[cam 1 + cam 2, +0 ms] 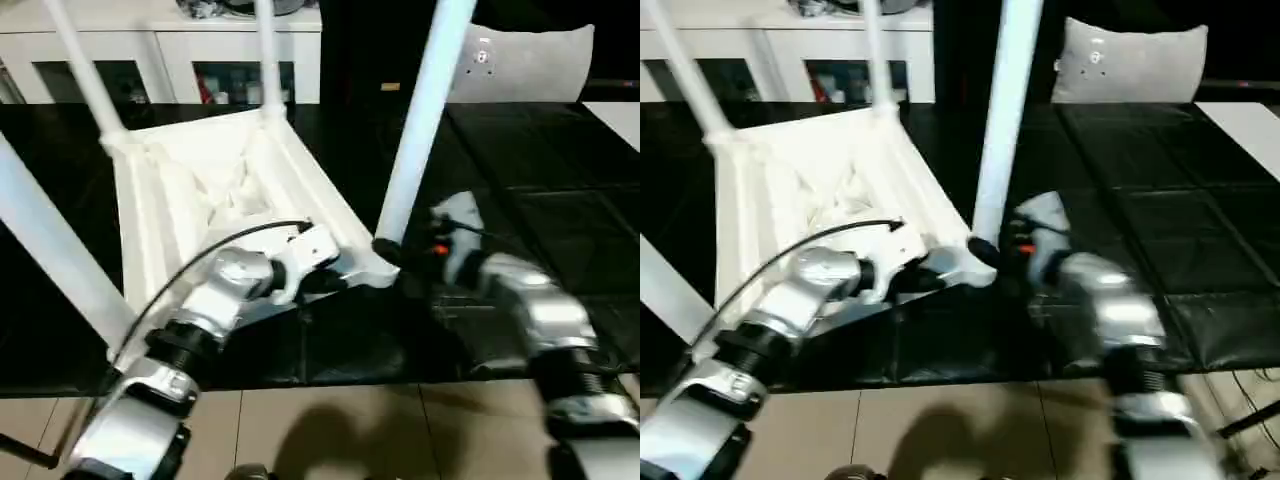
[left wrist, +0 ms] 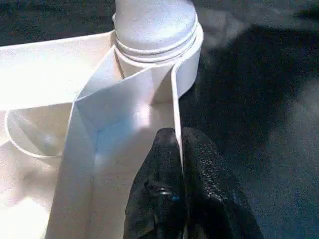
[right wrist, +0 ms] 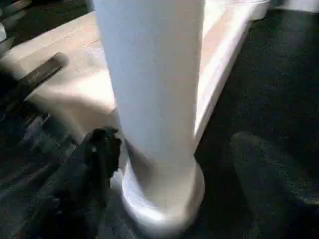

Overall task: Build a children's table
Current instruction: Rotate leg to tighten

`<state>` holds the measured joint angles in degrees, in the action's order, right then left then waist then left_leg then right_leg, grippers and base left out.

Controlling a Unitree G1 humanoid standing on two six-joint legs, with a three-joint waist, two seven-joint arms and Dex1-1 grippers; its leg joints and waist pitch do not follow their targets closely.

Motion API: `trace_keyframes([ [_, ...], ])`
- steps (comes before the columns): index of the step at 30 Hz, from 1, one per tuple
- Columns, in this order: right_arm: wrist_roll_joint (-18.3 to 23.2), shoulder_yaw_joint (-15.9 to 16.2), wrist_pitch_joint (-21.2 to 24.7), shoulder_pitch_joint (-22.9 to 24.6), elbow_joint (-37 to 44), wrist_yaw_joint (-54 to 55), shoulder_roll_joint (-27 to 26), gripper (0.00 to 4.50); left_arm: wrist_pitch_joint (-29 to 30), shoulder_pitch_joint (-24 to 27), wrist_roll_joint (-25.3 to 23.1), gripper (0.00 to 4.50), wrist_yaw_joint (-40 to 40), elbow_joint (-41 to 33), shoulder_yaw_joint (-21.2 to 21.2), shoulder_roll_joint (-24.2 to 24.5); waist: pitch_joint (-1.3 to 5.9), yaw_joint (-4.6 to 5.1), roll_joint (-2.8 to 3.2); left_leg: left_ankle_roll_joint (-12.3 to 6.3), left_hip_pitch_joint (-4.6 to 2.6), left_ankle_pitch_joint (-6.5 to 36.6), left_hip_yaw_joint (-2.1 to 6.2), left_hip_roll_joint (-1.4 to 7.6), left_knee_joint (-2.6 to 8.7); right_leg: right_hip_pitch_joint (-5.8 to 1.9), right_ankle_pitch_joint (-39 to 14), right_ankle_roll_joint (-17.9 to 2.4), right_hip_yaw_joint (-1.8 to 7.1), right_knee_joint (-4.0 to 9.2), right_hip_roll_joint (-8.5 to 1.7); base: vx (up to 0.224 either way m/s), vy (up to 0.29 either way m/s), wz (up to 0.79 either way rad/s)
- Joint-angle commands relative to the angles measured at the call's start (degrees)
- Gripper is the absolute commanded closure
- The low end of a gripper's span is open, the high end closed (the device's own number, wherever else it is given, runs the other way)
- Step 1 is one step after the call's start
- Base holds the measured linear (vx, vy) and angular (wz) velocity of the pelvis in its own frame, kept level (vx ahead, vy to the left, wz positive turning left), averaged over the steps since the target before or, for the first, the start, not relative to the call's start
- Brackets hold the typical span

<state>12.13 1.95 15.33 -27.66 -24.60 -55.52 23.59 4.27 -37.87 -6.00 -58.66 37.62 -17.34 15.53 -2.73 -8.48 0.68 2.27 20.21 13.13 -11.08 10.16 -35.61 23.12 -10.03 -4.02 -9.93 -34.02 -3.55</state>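
Left wrist view, table rim (image 2: 175, 99) pinched between jaws (shut)

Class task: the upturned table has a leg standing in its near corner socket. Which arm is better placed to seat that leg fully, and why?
Probably the right. The right gripper sits open around the base of the near leg, while the left gripper is pinched shut on the table's rim, steadying it.
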Motion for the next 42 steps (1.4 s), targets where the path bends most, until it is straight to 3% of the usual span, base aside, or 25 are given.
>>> trace_keyframes([
  [1, -0.1, 2.0, -2.4, 0.8, 1.8, -7.0, 3.0, 0.52, -4.6, -0.5, 1.5, 4.50, -5.9, -1.1, -1.5, 1.3, 4.45, -0.26, -0.37, -6.10, 0.04, 1.6, 2.13, 3.92, 3.57, -4.29, -13.9, 0.9, 4.91, 4.59, -6.79, 0.000, 0.000, 0.00],
  [8, 1.1, 4.4, -5.4, 0.8, 2.7, -17.8, 6.9, 0.52, -10.3, -0.2, 1.2, 4.50, -15.0, -1.2, -4.7, 4.2, 4.51, -0.98, -0.42, -6.57, -0.13, 1.3, 2.10, 4.24, 3.53, -3.93, -14.5, 0.4, 4.80, 4.55, -6.68, 0.000, 0.000, 0.00],
  [11, 0.8, 5.8, -7.3, 0.5, 2.3, -20.1, 7.2, 0.90, -12.1, 0.2, 1.4, 4.50, -18.3, -1.7, -6.0, 4.7, 4.58, -1.65, -0.34, -6.49, -0.20, 0.7, 2.16, 4.57, 3.50, -3.81, -13.2, -0.8, 4.95, 4.19, -6.90, 0.000, 0.000, 0.00],
  [16, 2.6, 8.1, -3.8, -0.1, 2.3, -26.0, 6.7, 1.32, -13.8, -0.1, 1.3, 4.50, -21.1, -1.7, -7.4, 5.0, 4.59, -2.47, -0.36, -6.34, -0.22, 1.1, 2.15, 4.65, 3.55, -3.94, -13.8, -1.3, 4.99, 4.20, -7.06, 0.000, 0.000, 0.00],
  [26, 2.7, 9.0, -3.7, -1.0, -0.6, -29.1, 6.7, 2.10, -15.6, -0.7, 1.2, 4.50, -22.0, 0.2, -7.3, 5.6, 4.52, -2.43, -0.62, -5.19, -0.13, 1.4, 2.08, 4.25, 3.61, -3.95, -16.2, 1.0, 4.80, 4.60, -6.76, 0.000, 0.000, 0.00],
  [32, 3.4, 7.8, -3.0, -0.9, -0.5, -26.8, 5.1, 2.52, -13.9, -0.1, 2.6, 4.50, -22.0, -0.1, -6.3, 5.0, 4.60, -2.40, -0.63, -5.49, -0.06, 0.6, 2.14, 4.41, 3.57, -3.92, -14.7, 0.5, 4.85, 4.31, -6.86, 0.000, 0.000, 0.00],
  [34, 5.0, 6.2, -0.6, -1.0, 0.2, -24.0, 3.2, 2.54, -10.9, 0.3, 3.7, 4.50, -20.8, -1.2, -5.2, 4.2, 4.49, -2.27, -0.56, -5.28, -0.09, 1.1, 2.08, 4.33, 3.58, -3.87, -15.7, 0.4, 4.82, 4.53, -6.93, 0.000, 0.000, 0.00],
  [38, 2.0, 4.1, 3.7, -2.6, -0.9, -8.5, -2.0, 2.56, -1.5, 0.9, 5.5, 4.50, -14.8, -4.3, -2.6, 1.1, 4.15, -1.44, -0.62, -3.32, -0.32, 2.7, 2.10, 4.09, 3.92, -3.88, -20.6, 1.2, 4.53, 5.44, -6.98, 0.000, 0.000, 0.00],
  [39, 2.0, 4.1, 3.7, -2.6, -0.9, -8.5, -2.0, 2.56, -1.5, 0.9, 5.5, 4.50, -14.8, -4.3, -2.6, 1.1, 4.15, -1.44, -0.62, -3.32, -0.32, 2.7, 2.10, 4.09, 3.92, -3.88, -20.6, 1.2, 4.53, 5.44, -6.98, 0.000, 0.000, 0.00],
  [40, 0.8, 2.4, 6.4, -4.0, -2.3, 0.2, -5.0, 2.56, 2.4, 0.9, 5.6, 4.50, -10.9, -5.8, -1.5, -0.5, 4.04, -0.34, -0.67, -2.34, -0.04, 3.4, 2.35, 4.02, 4.11, -4.17, -22.3, 2.0, 4.31, 5.56, -7.05, 0.000, 0.000, 0.00],
  [42, -0.2, 1.3, 7.8, -5.0, -3.4, 6.2, -7.2, 2.56, 5.0, 0.7, 5.8, 4.50, -7.5, -6.4, -0.5, -2.1, 3.96, 1.09, -0.64, -1.48, -0.01, 4.1, 2.47, 3.74, 4.08, -4.34, -24.0, 2.3, 4.01, 6.04, -7.08, 0.000, 0.000, 0.00],
])
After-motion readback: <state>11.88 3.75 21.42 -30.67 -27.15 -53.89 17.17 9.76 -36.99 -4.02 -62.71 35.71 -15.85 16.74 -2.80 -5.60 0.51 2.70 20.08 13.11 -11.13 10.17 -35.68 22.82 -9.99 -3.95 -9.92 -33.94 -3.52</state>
